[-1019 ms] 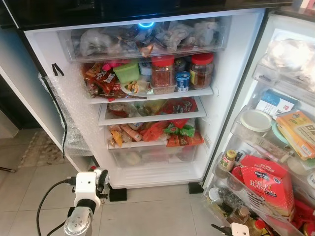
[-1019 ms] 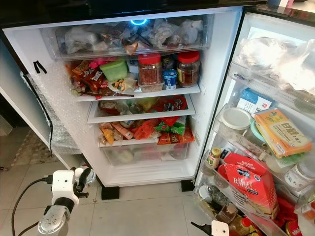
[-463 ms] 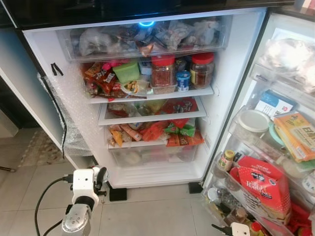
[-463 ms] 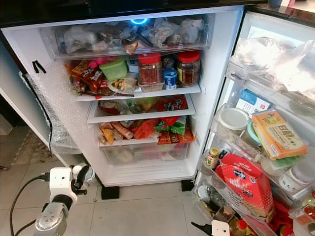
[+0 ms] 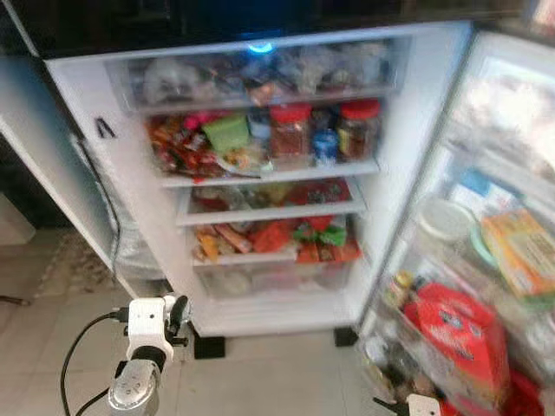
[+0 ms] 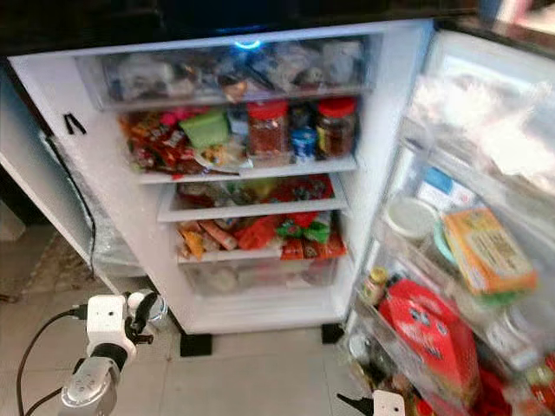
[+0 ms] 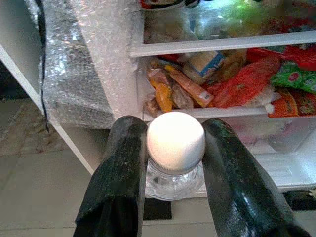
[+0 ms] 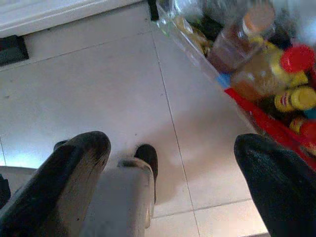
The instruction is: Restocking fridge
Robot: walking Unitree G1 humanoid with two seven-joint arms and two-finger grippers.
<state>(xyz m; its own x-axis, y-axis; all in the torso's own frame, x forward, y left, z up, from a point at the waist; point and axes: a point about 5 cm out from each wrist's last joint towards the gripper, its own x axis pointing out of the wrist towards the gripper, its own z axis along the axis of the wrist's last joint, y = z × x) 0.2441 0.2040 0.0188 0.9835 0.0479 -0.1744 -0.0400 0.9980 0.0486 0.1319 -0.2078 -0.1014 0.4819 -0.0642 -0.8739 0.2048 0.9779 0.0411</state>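
Left claw (image 7: 174, 168) still clamping white-capped bottle (image 7: 176, 148), fridge (image 5: 260, 182) view now blurred

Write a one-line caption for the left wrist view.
Left gripper clamps a white-capped clear bottle before the open fridge's packed snack shelves.

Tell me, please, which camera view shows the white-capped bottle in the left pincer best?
The left wrist view: the bottle sits close and sharp between the left pincer fingers, its white cap and clear body plain. The two eye views are blurred; there the left pincer is small and low before the fridge, and the bottle is hard to make out.
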